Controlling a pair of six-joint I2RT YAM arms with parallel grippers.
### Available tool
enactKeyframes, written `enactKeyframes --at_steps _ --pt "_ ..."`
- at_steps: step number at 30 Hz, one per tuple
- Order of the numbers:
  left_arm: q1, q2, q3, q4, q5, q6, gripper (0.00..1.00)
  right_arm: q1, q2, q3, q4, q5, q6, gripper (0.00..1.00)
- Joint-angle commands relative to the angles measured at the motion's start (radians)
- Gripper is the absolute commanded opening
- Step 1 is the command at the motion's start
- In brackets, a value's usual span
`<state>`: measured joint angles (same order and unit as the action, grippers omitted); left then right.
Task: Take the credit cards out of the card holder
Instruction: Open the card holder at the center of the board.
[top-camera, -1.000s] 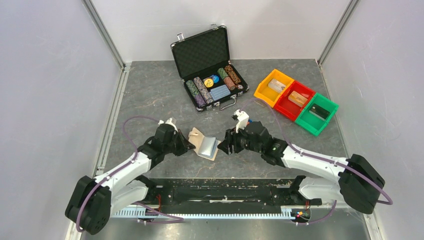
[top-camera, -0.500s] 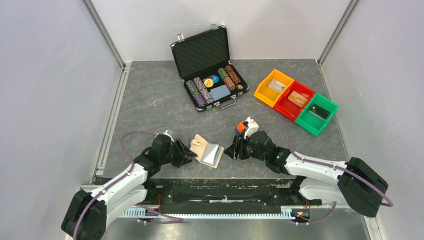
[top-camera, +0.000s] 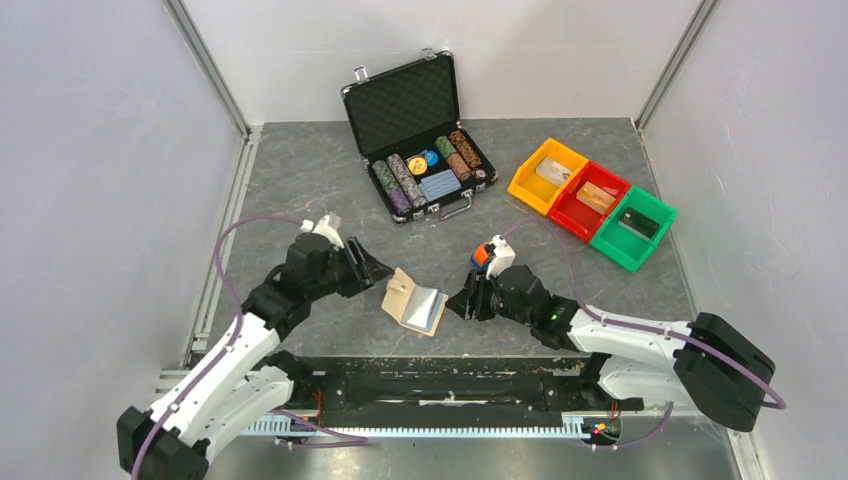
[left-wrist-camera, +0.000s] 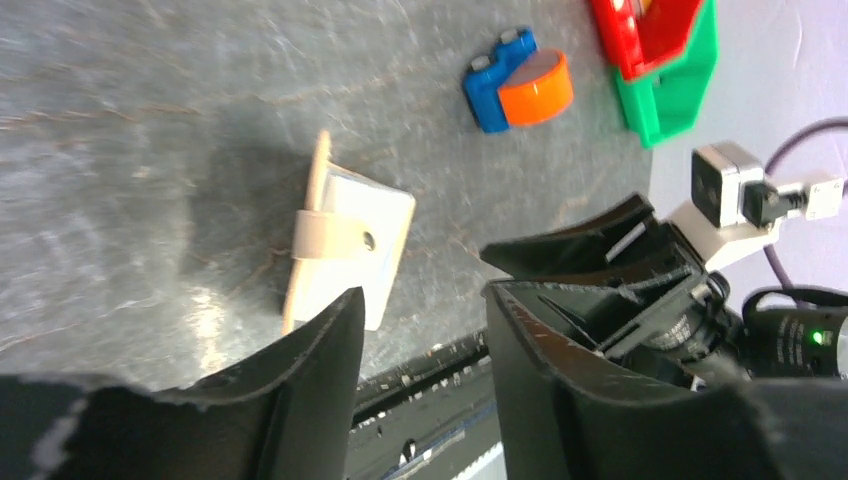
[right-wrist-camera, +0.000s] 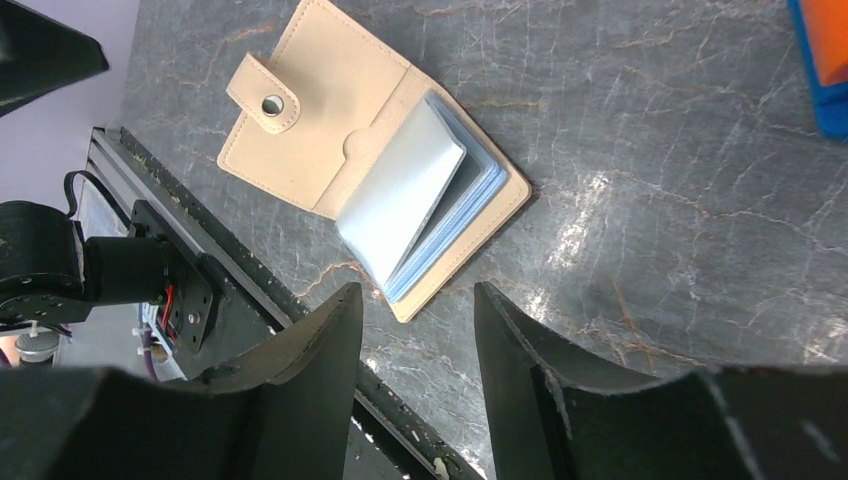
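Both pincers hang released, gripping nothing. From my left pincer (top-camera: 372, 268) the small tan folding card holder (top-camera: 400, 292) lies open at four o'clock, from my right pincer (top-camera: 460, 303) at nine o'clock, on the grey stone-look table (top-camera: 300, 180), with the pale blue credit cards (top-camera: 424, 308) inside it.

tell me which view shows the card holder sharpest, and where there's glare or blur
right wrist: sharpest, the card holder is crisp, with a white glare patch on the table beside it; left wrist: soft and smeared, the holder's edges are fuzzy and a dark shadow lies beside it; top external: evenly lit and in focus, but the holder is small there.
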<state>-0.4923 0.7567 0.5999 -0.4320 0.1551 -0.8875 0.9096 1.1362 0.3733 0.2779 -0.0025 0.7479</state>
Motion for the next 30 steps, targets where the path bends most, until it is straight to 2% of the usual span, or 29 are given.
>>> enactKeyframes --at_steps 1,7,9,11,15,20,25,30 --pt "-0.027 0.116 -0.032 0.181 0.237 0.029 0.51 0.014 0.027 -0.007 0.07 0.006 0.015 0.47" --pt "-0.086 0.332 -0.05 0.3 0.299 0.077 0.4 0.015 0.053 -0.014 0.094 0.006 0.029 0.47" --pt "-0.086 0.398 -0.051 0.305 0.27 0.093 0.39 0.016 0.056 -0.017 0.104 0.006 0.032 0.48" --pt "-0.086 0.444 -0.044 0.257 0.173 0.108 0.37 0.017 0.057 -0.019 0.109 0.006 0.031 0.5" --pt "-0.086 0.438 -0.085 0.228 -0.027 0.104 0.4 0.017 0.074 -0.019 0.094 0.005 0.027 0.5" --pt "-0.086 0.379 -0.152 0.241 -0.149 0.086 0.4 0.017 0.114 -0.037 0.134 -0.031 0.053 0.5" --pt "-0.085 0.399 -0.174 0.22 -0.177 0.085 0.39 0.018 0.168 -0.028 0.155 -0.031 0.079 0.5" --pt "-0.086 0.458 -0.206 0.246 -0.116 0.063 0.4 0.024 0.233 -0.023 0.203 -0.042 0.122 0.49"
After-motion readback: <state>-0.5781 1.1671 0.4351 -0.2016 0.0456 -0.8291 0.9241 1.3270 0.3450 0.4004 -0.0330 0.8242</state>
